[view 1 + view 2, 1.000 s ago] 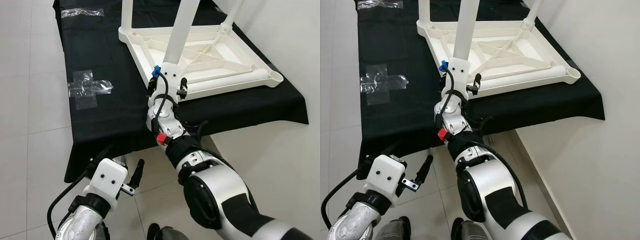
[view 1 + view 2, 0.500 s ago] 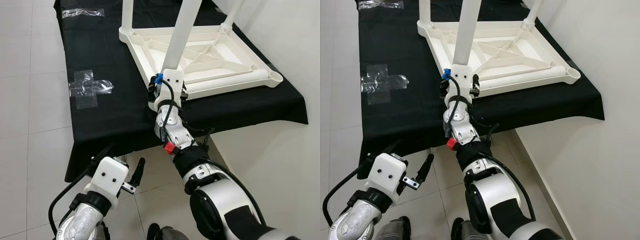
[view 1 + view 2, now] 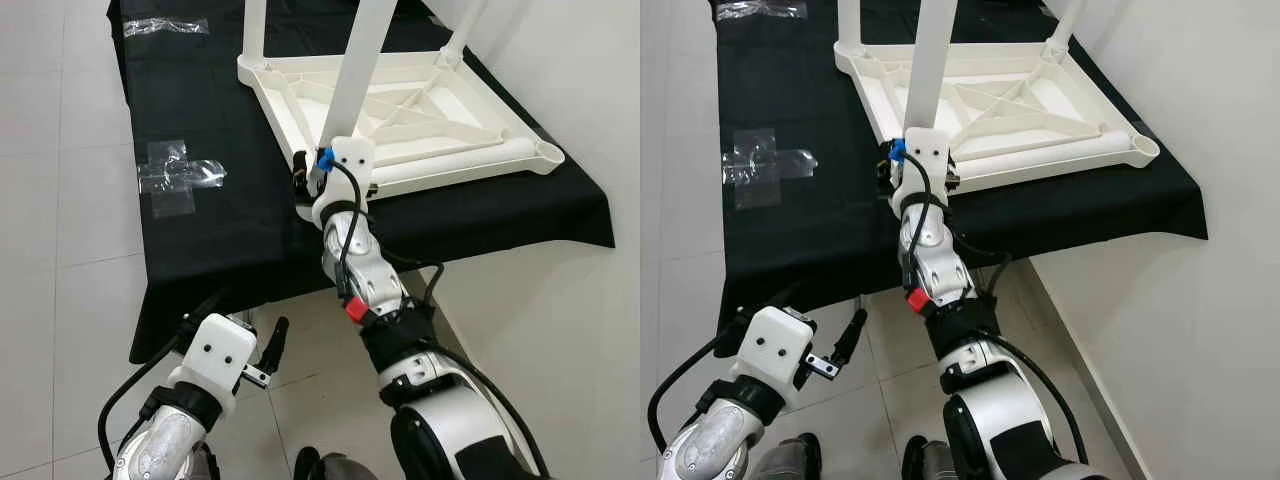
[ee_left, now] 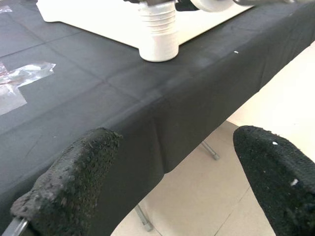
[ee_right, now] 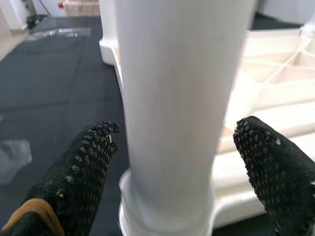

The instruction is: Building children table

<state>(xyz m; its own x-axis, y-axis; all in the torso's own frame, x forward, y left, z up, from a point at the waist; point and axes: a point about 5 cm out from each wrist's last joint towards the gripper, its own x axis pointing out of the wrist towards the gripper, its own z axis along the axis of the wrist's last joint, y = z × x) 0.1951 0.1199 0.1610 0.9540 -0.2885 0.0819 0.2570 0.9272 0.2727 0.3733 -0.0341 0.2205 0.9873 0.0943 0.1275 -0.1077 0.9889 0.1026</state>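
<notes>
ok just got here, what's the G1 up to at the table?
It's assembling a white plastic kids' table, which lies upside down on a black-covered work table. The right claw is at the base of the near corner leg, fingers open either side of it, not clamped. That leg stands upright in its corner socket; the near right corner socket is empty. The left claw hangs open, low in front of the work table's edge, idle.

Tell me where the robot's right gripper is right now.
The right gripper sits open around the white plastic table leg at the near corner of the upturned white tabletop, on the black cloth.
</notes>
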